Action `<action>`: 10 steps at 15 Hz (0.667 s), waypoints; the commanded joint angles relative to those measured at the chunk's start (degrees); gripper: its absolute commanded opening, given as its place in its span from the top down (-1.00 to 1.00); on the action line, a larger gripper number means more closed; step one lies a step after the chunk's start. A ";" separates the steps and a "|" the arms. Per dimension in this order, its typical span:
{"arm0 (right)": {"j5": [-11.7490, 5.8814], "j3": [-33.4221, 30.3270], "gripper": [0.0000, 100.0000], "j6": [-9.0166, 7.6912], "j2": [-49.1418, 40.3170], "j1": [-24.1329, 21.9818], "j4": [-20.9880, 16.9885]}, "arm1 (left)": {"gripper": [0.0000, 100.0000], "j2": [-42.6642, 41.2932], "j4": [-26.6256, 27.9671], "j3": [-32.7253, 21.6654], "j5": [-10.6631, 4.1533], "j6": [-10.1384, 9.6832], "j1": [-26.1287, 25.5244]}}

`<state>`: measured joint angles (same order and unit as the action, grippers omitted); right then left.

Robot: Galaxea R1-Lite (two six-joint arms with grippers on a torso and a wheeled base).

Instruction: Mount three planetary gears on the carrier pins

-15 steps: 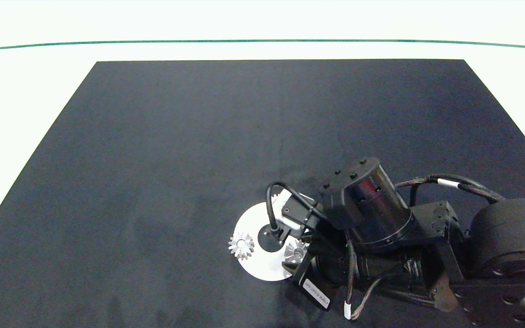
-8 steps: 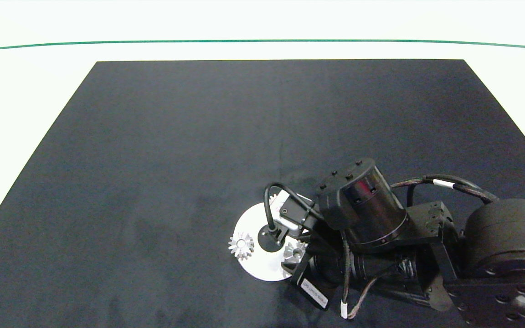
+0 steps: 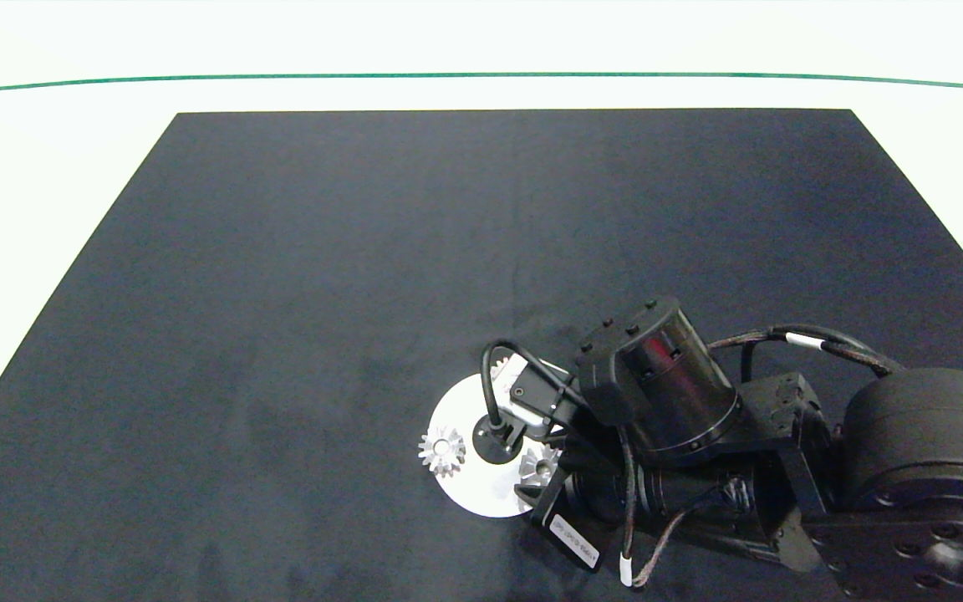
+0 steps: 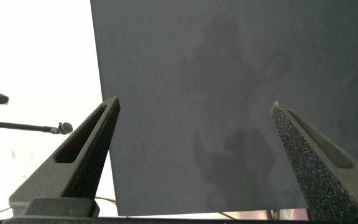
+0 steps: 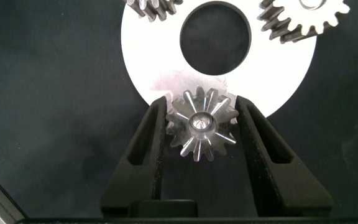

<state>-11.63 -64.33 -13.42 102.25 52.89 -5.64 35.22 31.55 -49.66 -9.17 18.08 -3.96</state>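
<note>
A flat white disc [image 3: 469,493] [image 5: 148,56] with a large centre hole lies on the black mat. My right gripper [image 5: 201,104] is shut on one silvery planetary gear [image 5: 201,124] at the disc's rim, a finger [image 5: 154,134] pressed to each side. Two more planetary gears sit on the disc, one at its left edge [image 3: 442,451] [image 5: 303,17] and one by my right arm [image 3: 538,466] [image 5: 151,6]. The held gear peeks out past the wrist camera [image 3: 500,368]. The carrier pins are hidden. My left gripper [image 4: 194,118] hangs open over the mat's edge, outside the head view.
My right arm [image 3: 657,393] reaches in from the lower right and covers the disc's right side. The black mat [image 3: 323,276] lies on a white table [image 3: 30,167] with a green line [image 3: 481,74] at the far side.
My right arm has shifted slightly toward the near edge and left. The disc and the two free gears stay where they were.
</note>
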 commanded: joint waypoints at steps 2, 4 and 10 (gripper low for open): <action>-0.24 0.08 -1.00 -0.20 0.31 0.02 -0.07 | -1.00 -0.06 0.18 -0.08 -0.06 0.11 0.01; -0.15 -0.01 -1.00 -0.20 0.31 0.02 -0.07 | -1.00 -0.06 0.18 0.01 -0.06 0.11 0.01; -0.24 -0.01 -1.00 -0.20 -0.04 -0.07 -0.07 | -1.00 -0.06 0.18 0.18 -0.06 0.11 0.01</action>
<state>-11.79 -64.33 -13.51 102.40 52.79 -5.69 35.17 31.55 -49.53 -9.17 18.08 -3.96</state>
